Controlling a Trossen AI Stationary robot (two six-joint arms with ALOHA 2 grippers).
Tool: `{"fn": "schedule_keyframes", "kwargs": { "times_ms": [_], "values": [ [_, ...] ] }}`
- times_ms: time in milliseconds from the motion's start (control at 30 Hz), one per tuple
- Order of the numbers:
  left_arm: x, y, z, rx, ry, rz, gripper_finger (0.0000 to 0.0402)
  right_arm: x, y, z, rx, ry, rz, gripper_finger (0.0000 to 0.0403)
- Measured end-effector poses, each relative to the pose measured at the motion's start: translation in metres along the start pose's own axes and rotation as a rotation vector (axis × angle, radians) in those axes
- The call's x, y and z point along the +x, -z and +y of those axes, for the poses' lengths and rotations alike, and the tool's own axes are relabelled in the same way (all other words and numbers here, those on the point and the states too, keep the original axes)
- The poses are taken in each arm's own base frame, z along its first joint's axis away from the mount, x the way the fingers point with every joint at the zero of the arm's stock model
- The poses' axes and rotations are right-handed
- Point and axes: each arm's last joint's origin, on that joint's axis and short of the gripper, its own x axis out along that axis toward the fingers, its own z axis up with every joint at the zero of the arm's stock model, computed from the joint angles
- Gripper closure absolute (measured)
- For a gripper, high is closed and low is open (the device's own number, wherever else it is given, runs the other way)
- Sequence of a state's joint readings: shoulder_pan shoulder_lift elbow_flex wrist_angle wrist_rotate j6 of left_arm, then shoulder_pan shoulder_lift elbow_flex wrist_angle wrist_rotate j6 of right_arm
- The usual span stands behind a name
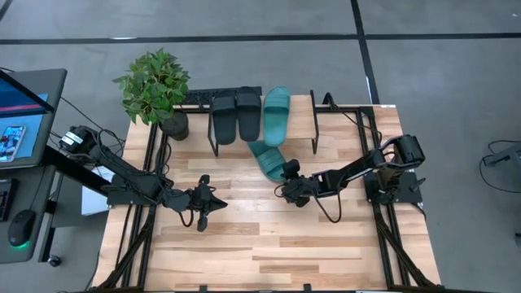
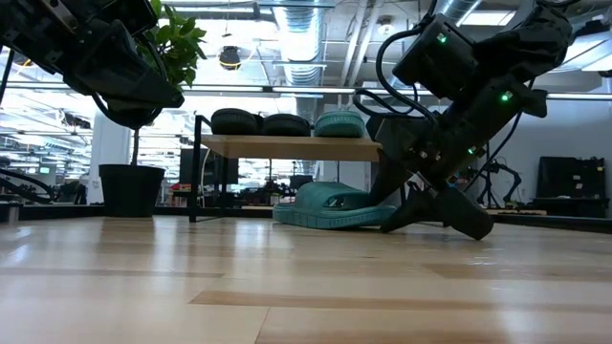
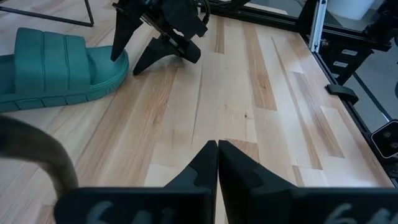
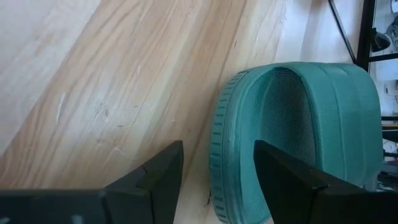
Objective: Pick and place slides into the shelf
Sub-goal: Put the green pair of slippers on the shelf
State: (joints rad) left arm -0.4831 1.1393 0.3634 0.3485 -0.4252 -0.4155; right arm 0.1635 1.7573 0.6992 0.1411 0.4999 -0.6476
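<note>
Two black slides [image 1: 236,115] and one teal slide [image 1: 276,114] lie side by side on top of the shelf [image 2: 287,146] at the table's far edge. A second teal slide [image 1: 264,159] lies sole-down on the tabletop just in front of the shelf. My right gripper [image 4: 217,149] stands open at this slide's near end, one finger outside the sole's rim over the wood, the other over the footbed. My left gripper [image 3: 217,144] is shut on nothing, above bare tabletop left of centre [image 1: 213,197]. My right gripper straddles the side rim [image 4: 225,168] of the teal slide at its near end, slanting down from the table's right and near side. Whether either finger touches the rubber, I cannot tell. The slide lies flat on the table.
A potted plant [image 1: 155,85] stands at the table's far left, beside the shelf. Black frame rails [image 1: 391,236] run along both table sides. A monitor and a mouse [image 1: 20,228] sit off the table's left. Bare wood fills the table's near half.
</note>
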Motion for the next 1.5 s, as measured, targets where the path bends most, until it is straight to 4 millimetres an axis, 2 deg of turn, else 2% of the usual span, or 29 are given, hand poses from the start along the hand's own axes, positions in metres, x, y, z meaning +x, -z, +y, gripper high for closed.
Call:
{"fn": "schedule_keyframes", "kwargs": {
  "times_ms": [267,567,833,1067,1200,1333,1500],
  "values": [
    [0.0,0.0,0.0,0.0,0.0,0.0,0.04,0.0,-0.001,-0.001,-0.001,0.003,0.003,0.021],
    [0.0,0.0,0.0,0.0,0.0,0.0,0.04,-0.007,-0.02,-0.008,-0.02,0.02,0.012,0.0207],
    [0.0,0.0,0.0,-0.01,0.002,-0.004,0.04,-0.03,-0.03,0.012,-0.022,-0.044,0.078,0.0207],
    [0.0,-0.002,0.0,-0.072,-0.013,-0.03,0.04,-0.064,-0.022,0.04,0.133,-0.068,0.224,0.0213],
    [0.0,-0.012,0.0,-0.065,-0.023,-0.122,0.04,-0.078,-0.012,0.053,0.289,-0.053,0.339,0.0222],
    [0.001,-0.026,0.002,-0.02,-0.013,-0.241,0.04,-0.086,-0.005,0.063,0.438,-0.012,0.419,0.0232],
    [0.0,-0.04,0.007,0.001,-0.026,-0.362,0.04,-0.091,-0.005,0.068,0.547,0.013,0.42,0.0242]
  ]
}}
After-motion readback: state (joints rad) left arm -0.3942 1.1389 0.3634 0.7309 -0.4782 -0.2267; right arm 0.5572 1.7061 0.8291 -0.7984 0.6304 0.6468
